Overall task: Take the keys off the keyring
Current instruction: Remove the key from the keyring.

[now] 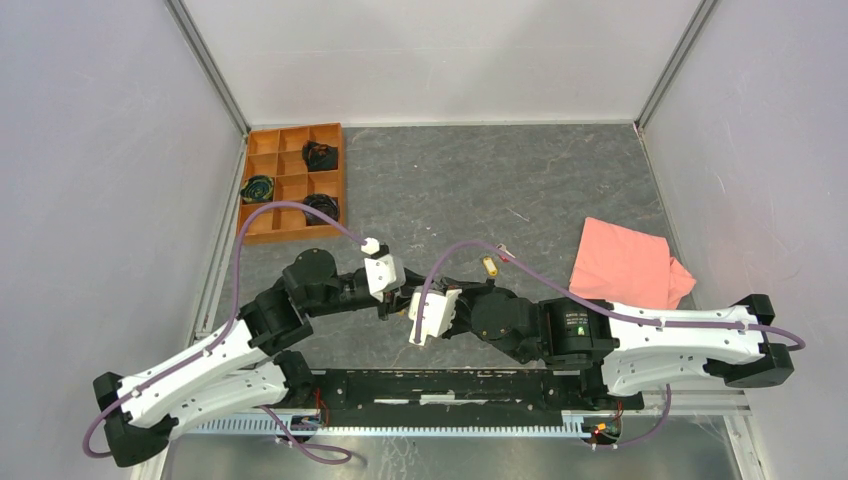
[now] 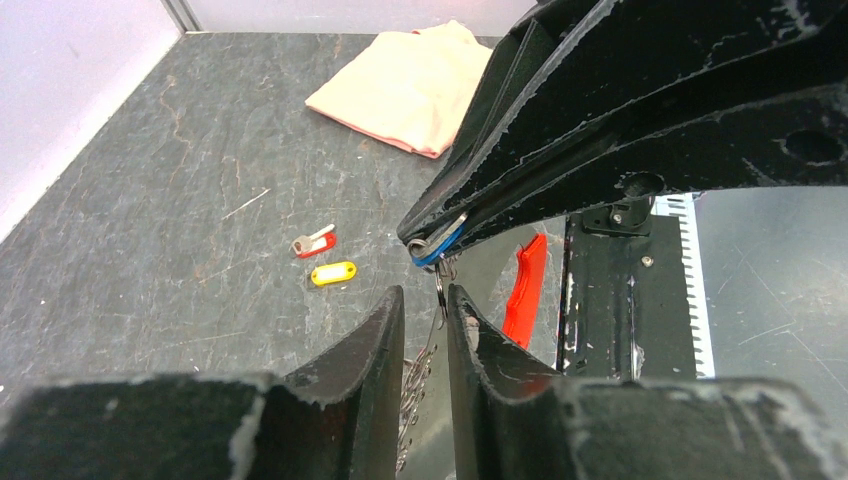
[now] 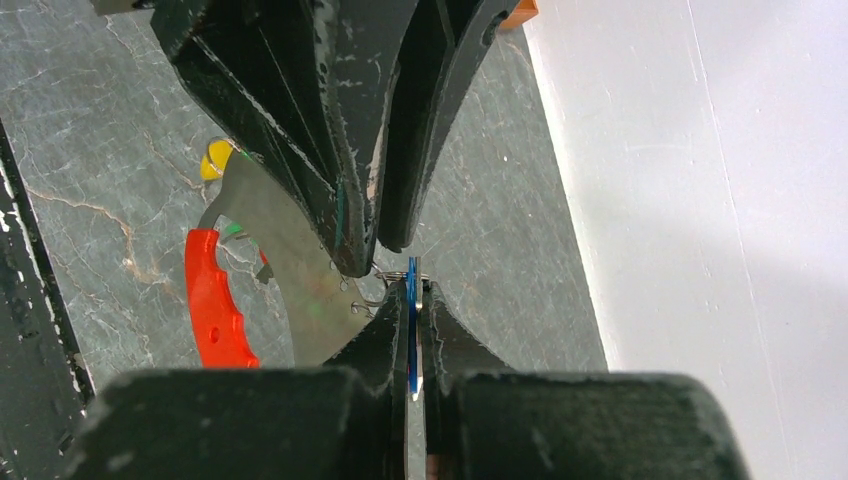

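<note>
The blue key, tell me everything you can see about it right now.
The blue key has a thin, flat blue plastic head, seen edge-on from the right wrist. It is clamped between the fingertips of the right gripper. The thin metal keyring hangs just below it. The left gripper, jaws narrowly apart, sits right at the ring. The key's metal blade cannot be made out.

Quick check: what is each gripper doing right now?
Left gripper: narrow gap around the thin metal keyring; grip cannot be told.
Right gripper: closed on the small blue plastic-headed key.
</note>
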{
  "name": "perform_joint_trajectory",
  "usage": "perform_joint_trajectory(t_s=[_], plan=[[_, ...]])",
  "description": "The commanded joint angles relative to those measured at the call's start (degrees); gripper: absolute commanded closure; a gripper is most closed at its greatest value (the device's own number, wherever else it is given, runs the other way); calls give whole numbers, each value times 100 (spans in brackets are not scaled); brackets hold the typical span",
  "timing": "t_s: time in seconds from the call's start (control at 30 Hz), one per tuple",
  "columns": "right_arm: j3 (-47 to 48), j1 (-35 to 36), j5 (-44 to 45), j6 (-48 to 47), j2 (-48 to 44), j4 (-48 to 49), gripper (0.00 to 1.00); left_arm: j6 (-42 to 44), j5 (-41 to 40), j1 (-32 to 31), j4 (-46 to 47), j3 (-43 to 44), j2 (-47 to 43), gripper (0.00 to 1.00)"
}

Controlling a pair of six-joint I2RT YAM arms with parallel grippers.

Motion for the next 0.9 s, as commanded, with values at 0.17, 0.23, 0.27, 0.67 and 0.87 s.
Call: perform_joint_trajectory(t_s=[0.17,0.23,0.27,0.67,0.87], plan=[[357,-39,170,93,17,399,100,-222,241,-9,380,-17,116,78],[360,-33,172,94,17,418,100,-231,287,-5,380,-32,138,79],[363,-37,181,93,9,428,100,-238,315,-8,380,-40,147,80],[92,-116,334,58,-234,452,100,-256,123,-9,394,-191,-23,98],[-308,-139,253,118,-348,404,100,-638,-290,-9,1098,-456,-337,98]])
